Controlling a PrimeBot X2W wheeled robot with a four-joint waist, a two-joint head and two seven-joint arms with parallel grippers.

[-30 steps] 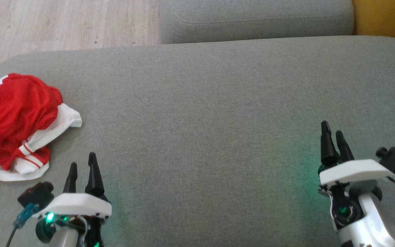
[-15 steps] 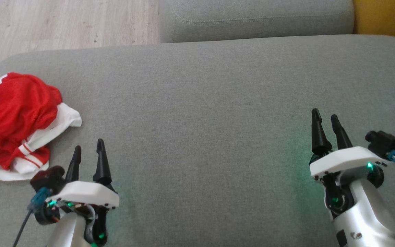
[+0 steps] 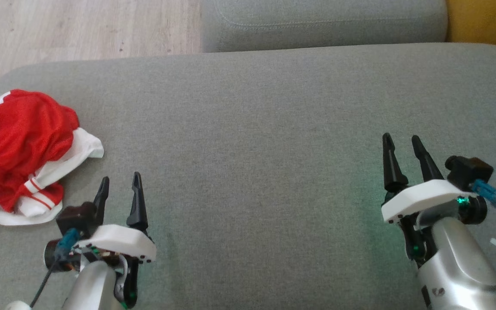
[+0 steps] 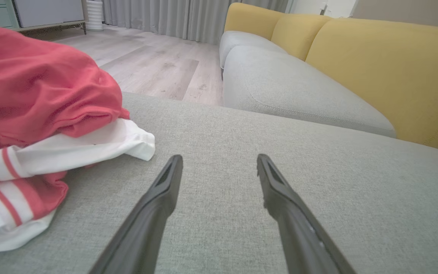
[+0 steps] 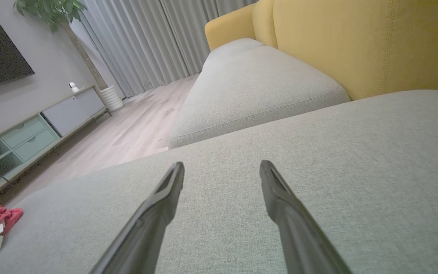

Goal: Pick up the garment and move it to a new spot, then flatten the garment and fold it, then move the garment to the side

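grey cushion (image 3: 248, 129) bears the garment (image 3: 15, 137); left pincer (image 3: 120, 176) and right pincer (image 3: 400, 137) gape empty.

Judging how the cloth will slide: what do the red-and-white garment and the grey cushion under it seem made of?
The garment: probably a soft knit or mesh jersey, matte red with smoother white striped trim; it lies in limp folds with a fine open texture. The grey cushion: woven upholstery fabric, matte, with a visible flecked grain.

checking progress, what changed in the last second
Both arms edged forward over the grey cushion: the left pincer drifted rightward, the right pincer leftward. Both stay open, holding nothing. The red and white garment lies crumpled where it was, untouched.
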